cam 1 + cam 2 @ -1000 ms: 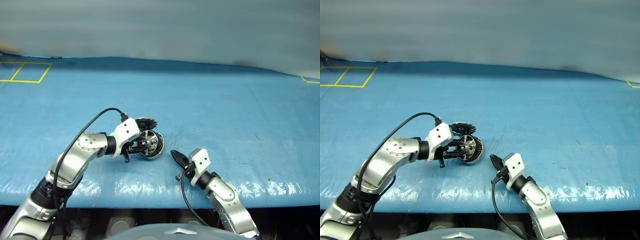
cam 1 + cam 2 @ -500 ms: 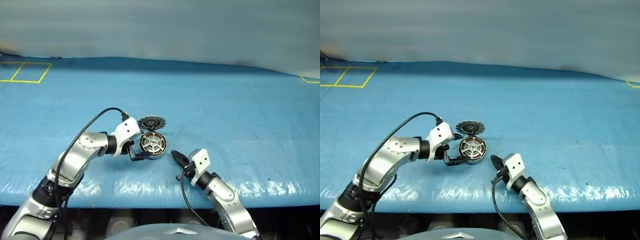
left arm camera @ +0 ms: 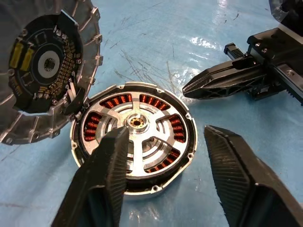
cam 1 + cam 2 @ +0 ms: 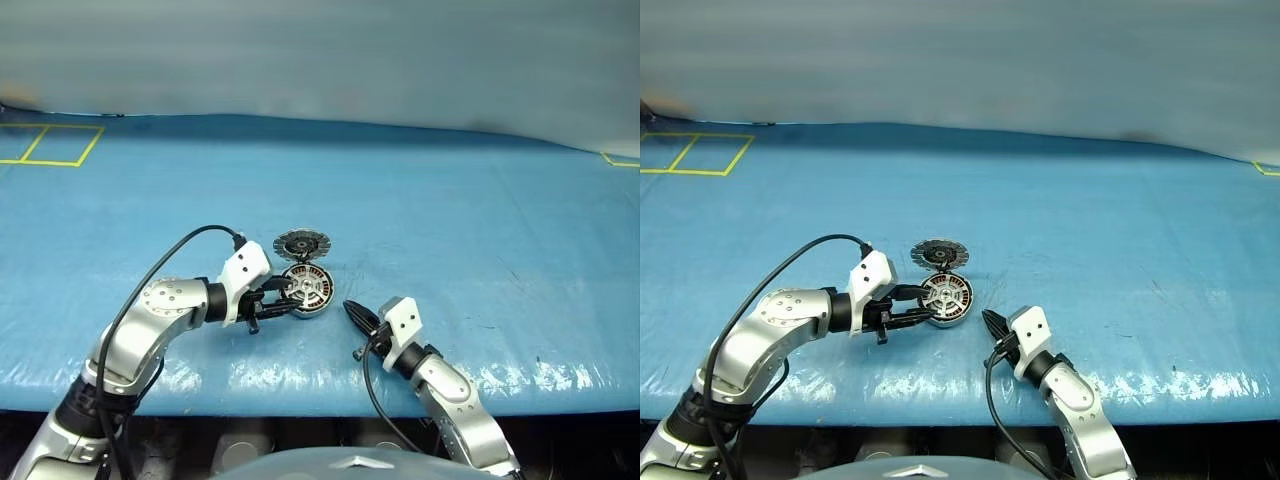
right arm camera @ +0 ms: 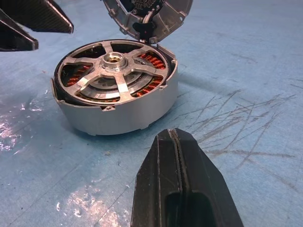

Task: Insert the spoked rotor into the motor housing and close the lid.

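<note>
On the blue table (image 4: 480, 220) the housing (image 5: 113, 111) sits with the rotor (image 3: 137, 137) dropped in, lid (image 3: 45, 71) swung open behind. My left claw (image 3: 165, 161) gapes empty above; right claw (image 5: 182, 189) shut. A careless nudge could skid the housing or unseat the rotor.

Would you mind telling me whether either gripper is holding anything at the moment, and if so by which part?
Nothing is held. The left gripper stands open over the spoked rotor seated in the motor housing; the right gripper is shut on nothing.
</note>
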{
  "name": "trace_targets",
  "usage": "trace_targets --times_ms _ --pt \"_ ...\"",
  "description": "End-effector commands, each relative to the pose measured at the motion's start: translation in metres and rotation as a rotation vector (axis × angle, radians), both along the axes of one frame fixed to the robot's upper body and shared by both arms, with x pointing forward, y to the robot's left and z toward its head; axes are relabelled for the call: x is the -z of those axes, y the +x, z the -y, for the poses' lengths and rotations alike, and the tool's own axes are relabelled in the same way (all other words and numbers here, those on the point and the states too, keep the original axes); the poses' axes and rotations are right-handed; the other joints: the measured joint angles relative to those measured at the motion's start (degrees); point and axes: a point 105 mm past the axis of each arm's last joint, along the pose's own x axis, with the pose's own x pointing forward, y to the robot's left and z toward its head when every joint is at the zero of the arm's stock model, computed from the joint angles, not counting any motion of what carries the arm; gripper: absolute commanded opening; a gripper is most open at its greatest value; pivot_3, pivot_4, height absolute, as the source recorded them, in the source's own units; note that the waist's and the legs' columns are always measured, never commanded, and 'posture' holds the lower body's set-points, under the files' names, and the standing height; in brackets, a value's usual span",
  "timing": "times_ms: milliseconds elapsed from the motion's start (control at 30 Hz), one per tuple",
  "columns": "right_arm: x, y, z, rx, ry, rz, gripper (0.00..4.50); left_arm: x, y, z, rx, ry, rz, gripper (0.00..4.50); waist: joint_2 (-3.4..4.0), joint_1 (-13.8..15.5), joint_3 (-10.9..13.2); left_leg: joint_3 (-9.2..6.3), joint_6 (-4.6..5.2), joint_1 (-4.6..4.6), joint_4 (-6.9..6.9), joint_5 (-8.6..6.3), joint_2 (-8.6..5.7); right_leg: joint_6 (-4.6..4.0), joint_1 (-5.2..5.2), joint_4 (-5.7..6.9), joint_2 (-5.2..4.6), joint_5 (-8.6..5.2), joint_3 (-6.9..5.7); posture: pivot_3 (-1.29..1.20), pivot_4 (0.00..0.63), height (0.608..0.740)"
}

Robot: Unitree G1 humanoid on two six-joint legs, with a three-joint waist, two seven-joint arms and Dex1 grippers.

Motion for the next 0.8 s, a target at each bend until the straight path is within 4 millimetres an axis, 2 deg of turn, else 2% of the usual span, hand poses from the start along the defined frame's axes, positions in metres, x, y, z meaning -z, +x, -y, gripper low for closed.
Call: trace_targets --times_ms 33,100,133,300,400,633,700,800 --pt "-0.014 0.001 -0.001 -0.007 0.019 0.043 0.00 -0.014 0.004 0.000 -0.044 -0.048 0.075 0.83 0.00 0.1 0.0 0.00 0.00 0.00 0.01 0.00 0.00 0.00 0.00 0.00 -0.01 0.00 0.00 0.00 0.150 0.740" --pt "-0.013 0.001 -0.002 -0.013 0.017 0.041 0.00 -0.013 0.006 0.000 -0.062 -0.053 0.083 0.14 0.00 0.1 0.0 0.00 0.00 0.00 0.03 0.00 -0.01 0.00 0.02 0.00 -0.02 0.00 -0.01 0.00 0.150 0.740" --pt "-0.013 0.002 -0.003 -0.015 0.017 0.040 0.00 -0.012 0.008 0.001 -0.067 -0.049 0.088 0.06 0.00 0.1 0.0 0.00 0.01 0.00 0.03 0.00 -0.02 0.01 0.03 0.00 -0.02 0.00 -0.01 0.00 0.150 0.740" --pt "-0.013 0.002 -0.003 -0.018 0.015 0.038 0.00 -0.004 0.018 0.006 -0.058 -0.016 0.083 0.06 0.00 0.1 0.0 0.00 0.00 0.01 0.03 0.00 -0.01 0.00 0.02 0.03 0.02 0.01 -0.02 0.00 0.150 0.740" --pt "-0.013 0.002 -0.001 -0.010 0.013 0.038 0.00 0.007 0.023 0.002 -0.070 0.050 0.068 0.06 0.00 0.1 0.0 0.01 0.00 0.01 0.03 0.00 -0.03 0.01 0.03 0.03 0.04 0.01 -0.01 0.00 0.150 0.740" --pt "-0.012 0.001 0.000 0.002 0.013 0.034 0.00 0.012 0.021 0.005 -0.048 0.058 0.033 0.06 0.00 0.0 0.0 0.00 0.00 0.00 0.00 0.00 -0.01 0.00 -0.01 0.03 0.04 0.00 -0.01 0.00 0.150 0.740" --pt "-0.012 0.001 -0.001 0.003 0.014 0.034 0.00 0.010 0.020 0.008 -0.040 0.041 0.039 0.06 0.00 0.0 0.0 0.01 0.01 0.00 0.01 0.00 -0.01 0.00 0.00 0.03 0.03 0.00 -0.01 0.00 0.150 0.740" --pt "-0.012 0.001 0.000 0.004 0.013 0.033 0.00 -0.004 0.016 0.015 -0.002 -0.039 0.074 0.06 0.00 0.0 0.0 0.02 0.01 0.00 0.02 0.00 -0.02 0.01 0.00 0.03 0.02 0.01 -0.01 0.00 0.150 0.740"
